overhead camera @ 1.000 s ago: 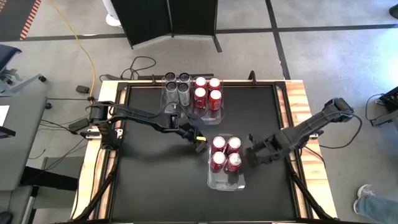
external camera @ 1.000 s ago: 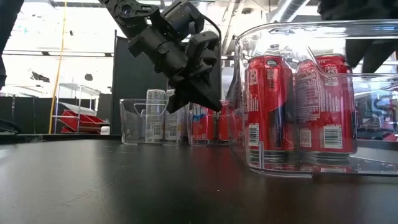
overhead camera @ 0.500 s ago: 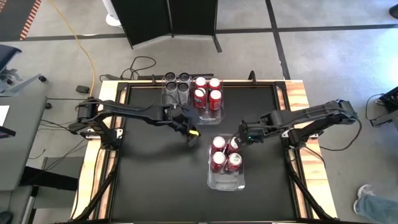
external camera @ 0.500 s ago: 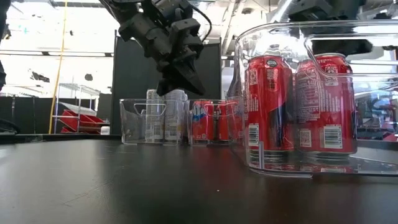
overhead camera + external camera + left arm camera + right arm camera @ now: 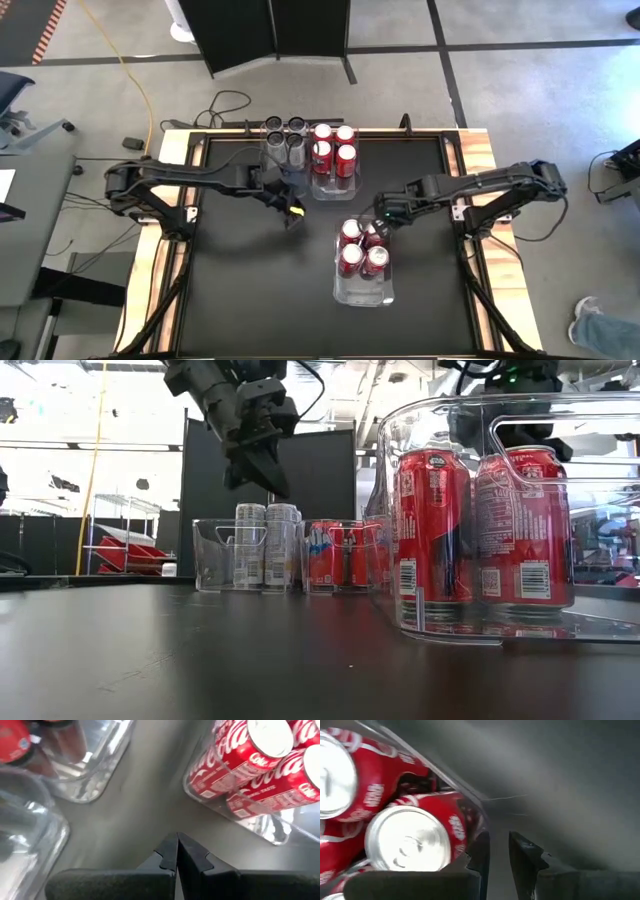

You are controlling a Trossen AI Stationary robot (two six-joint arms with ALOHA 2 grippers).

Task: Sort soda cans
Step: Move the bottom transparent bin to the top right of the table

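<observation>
Red soda cans (image 5: 362, 247) fill near bin (image 5: 365, 288). Right pincer (image 5: 381, 214) at its rim, slightly parted, empty. Left pincer (image 5: 293, 213) clenched, empty, above tabletop (image 5: 240, 280).

Left gripper (image 5: 293, 219) is hanging mid-air with jaws pressed together, arm reaching inward. Right gripper (image 5: 376, 224) is pointing down, jaws standing slightly apart, holding nothing.
</observation>
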